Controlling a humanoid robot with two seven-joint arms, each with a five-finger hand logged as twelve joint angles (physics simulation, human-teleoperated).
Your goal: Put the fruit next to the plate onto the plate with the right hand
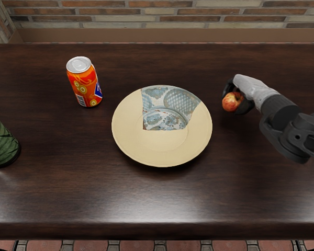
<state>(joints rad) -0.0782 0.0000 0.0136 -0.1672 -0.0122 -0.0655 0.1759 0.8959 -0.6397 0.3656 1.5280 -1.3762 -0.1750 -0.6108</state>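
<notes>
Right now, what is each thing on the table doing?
apple: held in the right robot hand, beside the plate, not on it yet.
right robot hand: shut around the apple.
plate: flat on the table, nothing on it.
soda can: standing upright, left of the plate.
green cup: upright at the picture's left edge, partly cut off.
</notes>
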